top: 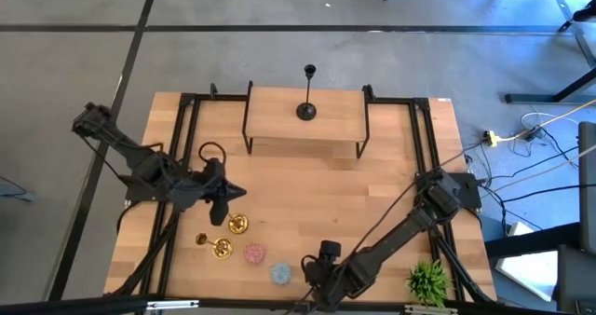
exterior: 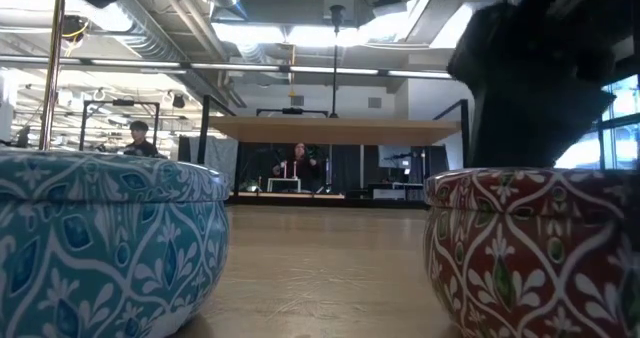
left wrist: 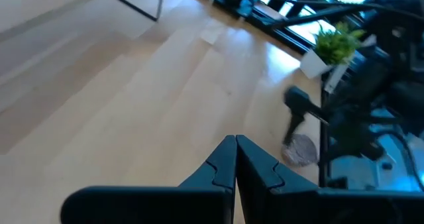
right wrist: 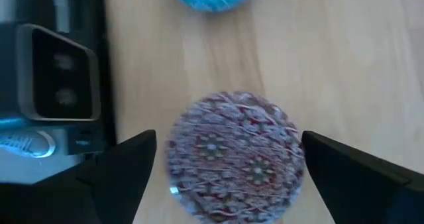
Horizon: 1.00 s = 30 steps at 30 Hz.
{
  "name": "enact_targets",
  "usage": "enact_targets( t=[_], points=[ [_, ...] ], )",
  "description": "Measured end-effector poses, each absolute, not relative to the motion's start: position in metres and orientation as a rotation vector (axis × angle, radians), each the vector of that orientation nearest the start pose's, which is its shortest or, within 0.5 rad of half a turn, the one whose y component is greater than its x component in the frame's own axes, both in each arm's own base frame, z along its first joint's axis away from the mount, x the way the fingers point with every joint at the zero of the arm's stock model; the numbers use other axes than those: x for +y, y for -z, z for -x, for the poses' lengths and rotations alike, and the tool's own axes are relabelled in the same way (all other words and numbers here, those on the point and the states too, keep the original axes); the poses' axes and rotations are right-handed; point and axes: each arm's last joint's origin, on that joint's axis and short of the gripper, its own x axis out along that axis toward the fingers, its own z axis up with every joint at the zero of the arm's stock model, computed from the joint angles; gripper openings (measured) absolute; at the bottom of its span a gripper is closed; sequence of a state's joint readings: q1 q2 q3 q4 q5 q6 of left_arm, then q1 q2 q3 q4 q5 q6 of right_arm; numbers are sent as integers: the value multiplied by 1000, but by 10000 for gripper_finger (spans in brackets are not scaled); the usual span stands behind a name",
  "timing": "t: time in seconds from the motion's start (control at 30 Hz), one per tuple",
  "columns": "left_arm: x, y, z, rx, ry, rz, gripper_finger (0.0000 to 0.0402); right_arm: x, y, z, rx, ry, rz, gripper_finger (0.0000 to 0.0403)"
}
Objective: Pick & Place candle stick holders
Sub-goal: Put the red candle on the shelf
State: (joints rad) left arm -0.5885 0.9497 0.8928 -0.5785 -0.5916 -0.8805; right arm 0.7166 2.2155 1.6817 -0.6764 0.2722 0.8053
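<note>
A black candlestick [top: 307, 108] stands on its round base on the raised wooden shelf [top: 279, 119]. Two gold candlesticks [top: 238, 224] [top: 221, 248], a pink holder [top: 254, 253] and a light blue holder [top: 280, 274] stand on the table near its front left. My left gripper [top: 222, 208] is shut and empty beside the gold sticks. My right gripper [right wrist: 228, 159] is open, pointing down, with one finger on each side of a red-purple patterned holder [right wrist: 235, 151] that stands on the table. The right arm hides that holder in the high view.
A green spiky plant [top: 428, 280] stands at the front right corner. In the low view the blue holder [exterior: 100, 238] and the red-purple one [exterior: 530, 248] fill the foreground. A black frame [top: 186, 119] runs along the table's sides. People sit in the room beyond.
</note>
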Motion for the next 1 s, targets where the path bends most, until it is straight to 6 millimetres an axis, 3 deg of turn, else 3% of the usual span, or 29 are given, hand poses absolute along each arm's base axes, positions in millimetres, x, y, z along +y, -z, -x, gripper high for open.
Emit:
enact_targets(
  t=[0.27, 0.6, 1.0],
  points=[
    [-102, -310, -159, 518, -120, 433, 1, 287, -144, -353, 1127, 144, -223, 378],
    [-102, -311, -157, 514, -104, 399, 2, 284, -142, -353, 1229, 112, -303, 378],
    [-102, -311, -157, 513, -102, 382, 2, 279, -142, -357, 1214, 138, -307, 375]
  ],
)
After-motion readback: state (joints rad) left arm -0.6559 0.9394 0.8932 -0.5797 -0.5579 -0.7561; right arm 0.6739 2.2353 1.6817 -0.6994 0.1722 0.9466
